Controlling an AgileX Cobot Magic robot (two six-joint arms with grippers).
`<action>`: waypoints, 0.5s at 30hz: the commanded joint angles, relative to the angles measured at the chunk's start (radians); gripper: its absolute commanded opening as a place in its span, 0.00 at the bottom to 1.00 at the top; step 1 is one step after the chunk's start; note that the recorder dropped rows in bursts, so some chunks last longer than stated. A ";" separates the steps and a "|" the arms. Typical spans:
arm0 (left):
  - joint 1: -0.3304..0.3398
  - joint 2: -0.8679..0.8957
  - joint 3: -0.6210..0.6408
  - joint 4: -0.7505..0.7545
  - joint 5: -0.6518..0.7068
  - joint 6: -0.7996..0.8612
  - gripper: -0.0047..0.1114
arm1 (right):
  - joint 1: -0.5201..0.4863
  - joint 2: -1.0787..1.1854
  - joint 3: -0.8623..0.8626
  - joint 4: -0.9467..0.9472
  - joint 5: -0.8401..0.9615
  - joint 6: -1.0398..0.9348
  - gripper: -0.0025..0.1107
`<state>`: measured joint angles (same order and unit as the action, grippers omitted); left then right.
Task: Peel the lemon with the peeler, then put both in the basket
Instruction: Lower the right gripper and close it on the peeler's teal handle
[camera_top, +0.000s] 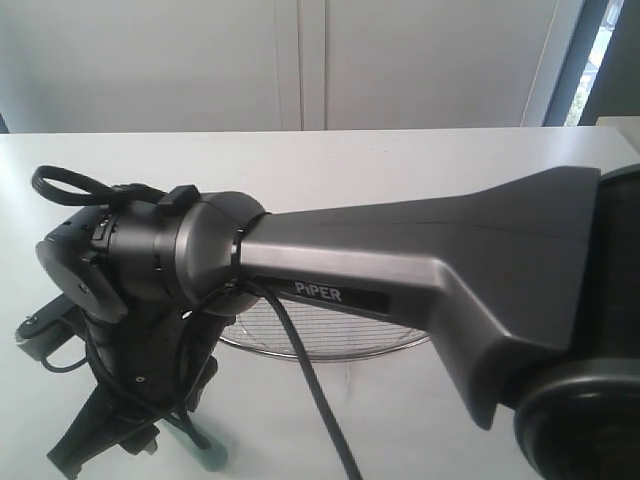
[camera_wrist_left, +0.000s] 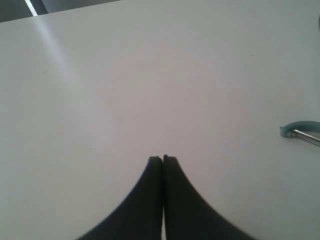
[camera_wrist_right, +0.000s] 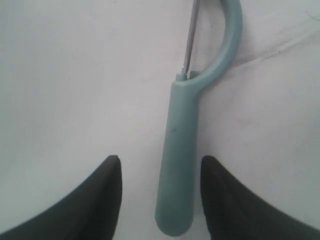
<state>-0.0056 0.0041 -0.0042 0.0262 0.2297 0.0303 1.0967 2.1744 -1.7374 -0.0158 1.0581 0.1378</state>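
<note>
The right fingers (camera_wrist_right: 100, 200) stand wide astride the peeler (camera_wrist_right: 180, 165) on the surface (camera_wrist_right: 60, 75) — set to clamp its handle; the left fingers (camera_wrist_left: 145, 200) pinch together, empty.

White table (camera_top: 400, 170); pale panelled wall (camera_top: 150, 60) behind; dark-framed window (camera_top: 603, 50) far right, daylight coming in.

Basket (camera_top: 350, 335) mostly hidden behind right arm (camera_top: 420, 260), peeler (camera_wrist_right: 180, 165) head cut off — blade partly out of frame
</note>
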 joint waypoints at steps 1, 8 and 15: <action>-0.006 -0.004 0.004 0.002 0.004 0.003 0.04 | -0.001 0.002 0.024 -0.022 0.009 0.000 0.44; -0.006 -0.004 0.004 0.002 0.004 0.003 0.04 | -0.001 0.002 0.041 -0.022 0.005 0.000 0.44; -0.006 -0.004 0.004 0.002 0.004 0.003 0.04 | -0.001 0.005 0.041 -0.022 -0.011 0.000 0.44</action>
<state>-0.0056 0.0041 -0.0042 0.0262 0.2297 0.0303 1.0967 2.1744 -1.7028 -0.0292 1.0537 0.1378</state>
